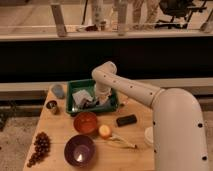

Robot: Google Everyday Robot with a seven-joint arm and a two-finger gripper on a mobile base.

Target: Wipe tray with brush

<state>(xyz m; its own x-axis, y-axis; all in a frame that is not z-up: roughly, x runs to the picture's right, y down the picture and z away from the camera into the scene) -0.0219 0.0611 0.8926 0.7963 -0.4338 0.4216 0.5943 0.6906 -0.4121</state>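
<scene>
Though the gripper [101, 100] is seen low inside the tray [76, 85], and is shut, what it holds cannot be told.
The tray is placed at the back of the table [56, 126], just behind the orange bowl [86, 122], with its long axis laid across the view. The gripper is found within the walls, in the tray's right half as viewed, so most of the tray floor lies to the left of it. A pale grey thing [81, 98] is seen just beside the gripper; whether it is the brush cannot be told. A stroke along the long axis, toward the left wall, is judged to be called for.
</scene>
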